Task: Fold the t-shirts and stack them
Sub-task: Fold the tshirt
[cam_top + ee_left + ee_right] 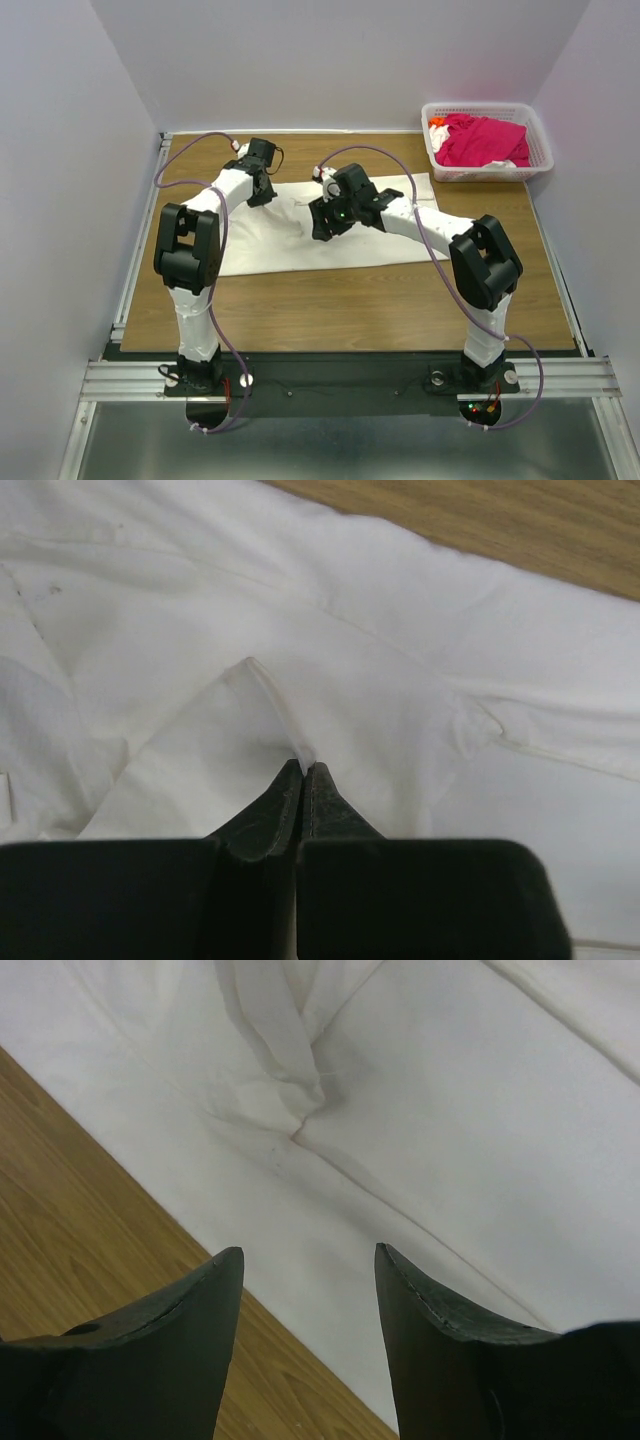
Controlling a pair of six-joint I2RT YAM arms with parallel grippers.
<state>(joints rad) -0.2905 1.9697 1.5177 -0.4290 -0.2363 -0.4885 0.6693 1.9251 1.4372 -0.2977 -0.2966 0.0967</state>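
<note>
Left gripper point(302, 776): clamped on a raised fold of the large off-white cloth t-shirt point(290, 250), spread toward the wooden table's point(300, 310) far edge.
Right gripper point(310, 1260): open over the shirt's edge.
Tip: lift slowly, keeping the cloth taut.

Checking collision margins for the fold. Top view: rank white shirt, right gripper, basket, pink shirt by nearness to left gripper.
1. White shirt, under the left gripper, pinched in it.
2. Right gripper, just to its right, over the same shirt.
3. Basket and pink shirt, far right corner; shirt lies inside, too close to call.
</note>
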